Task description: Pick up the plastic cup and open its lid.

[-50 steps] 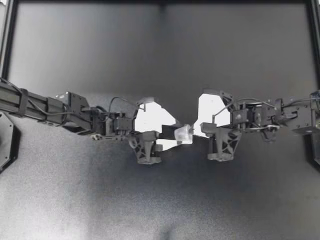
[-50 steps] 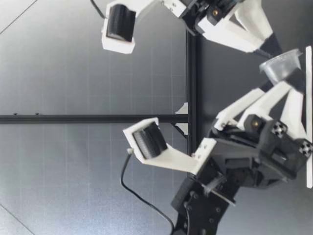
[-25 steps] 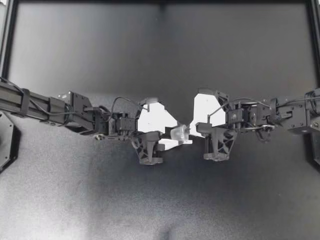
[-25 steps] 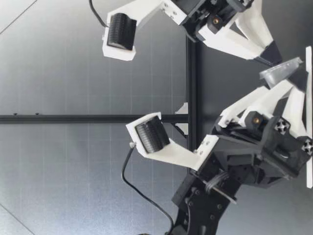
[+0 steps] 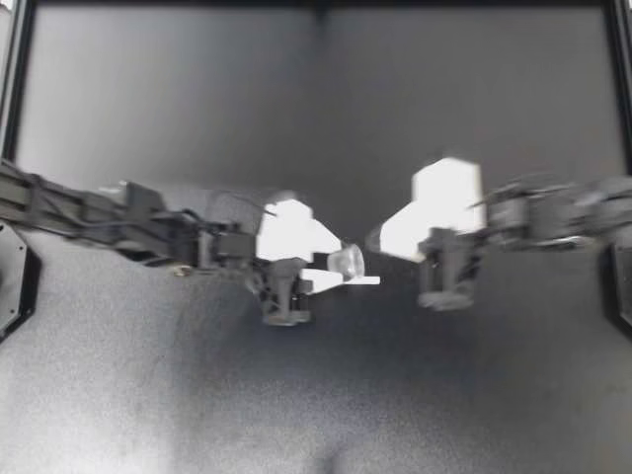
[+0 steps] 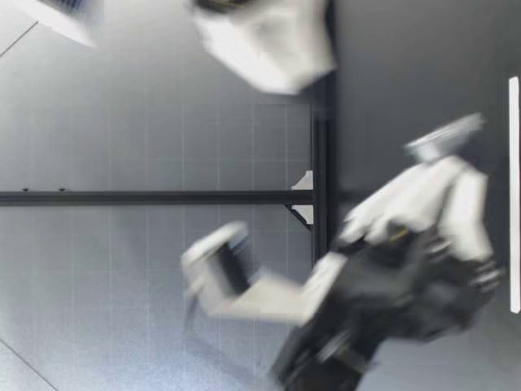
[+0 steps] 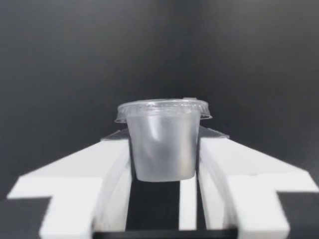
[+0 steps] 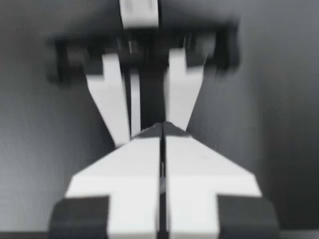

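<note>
Clearly, from the left wrist, the plastic cup (image 7: 162, 144) is a small translucent tub with tapering walls, capped by a thin clear lid (image 7: 163, 106) whose rim overhangs the body and carries a little tab on one side; the lid sits fully on. Two flat white fingers (image 7: 113, 167) with angular, stepped outlines press its sides, so my left gripper (image 5: 334, 265) is clamped on the cup. From above, the same cup (image 5: 347, 262) reads only as a pale round blob at the fingertips, over the middle of the matte, faintly grainy dark table (image 5: 296, 395). My right gripper (image 5: 377, 240) is smeared there, its tip just beside the cup; I cannot tell whether it touches. Its own wrist camera settles what the top view leaves out: the two white wedge-shaped fingers (image 8: 124, 169) lie together, with only a hairline seam between them and nothing gripped, pointing at the blurred left gripper ahead; the cup cannot be made out there. The low view alone shows height: the cup (image 6: 444, 138) is held clear above the table.
</note>
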Robot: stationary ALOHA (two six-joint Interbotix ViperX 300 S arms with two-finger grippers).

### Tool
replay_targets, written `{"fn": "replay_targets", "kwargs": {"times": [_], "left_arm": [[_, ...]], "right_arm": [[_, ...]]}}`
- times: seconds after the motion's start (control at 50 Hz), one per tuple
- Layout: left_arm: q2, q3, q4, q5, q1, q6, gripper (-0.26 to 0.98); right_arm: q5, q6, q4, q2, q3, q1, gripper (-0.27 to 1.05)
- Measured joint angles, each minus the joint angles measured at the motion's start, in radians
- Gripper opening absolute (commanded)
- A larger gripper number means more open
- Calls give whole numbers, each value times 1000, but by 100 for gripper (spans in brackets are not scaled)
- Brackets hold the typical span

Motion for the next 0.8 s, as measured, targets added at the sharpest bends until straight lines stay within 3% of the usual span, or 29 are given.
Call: {"fn": "replay_targets", "kwargs": {"times": [0.2, 0.36, 0.46, 0.68, 0.8], "left_arm": [[-146, 121, 0, -256, -5, -37, 17], [-201, 161, -2, -445, -6, -52, 17], [-218, 169, 2, -538, -9, -67, 17], [-216, 170, 3, -546, -14, -110, 17], [-216, 169, 6, -512, -17, -112, 17]], "right_arm": [[-259, -78, -130, -158, 81, 2, -18], [-319, -207, -186, -172, 80, 2, -11], [-322, -311, -193, -170, 69, 2, 0], [-322, -549, -195, -129, 63, 3, 44], [-321, -699, -196, -64, 58, 3, 49]]}}
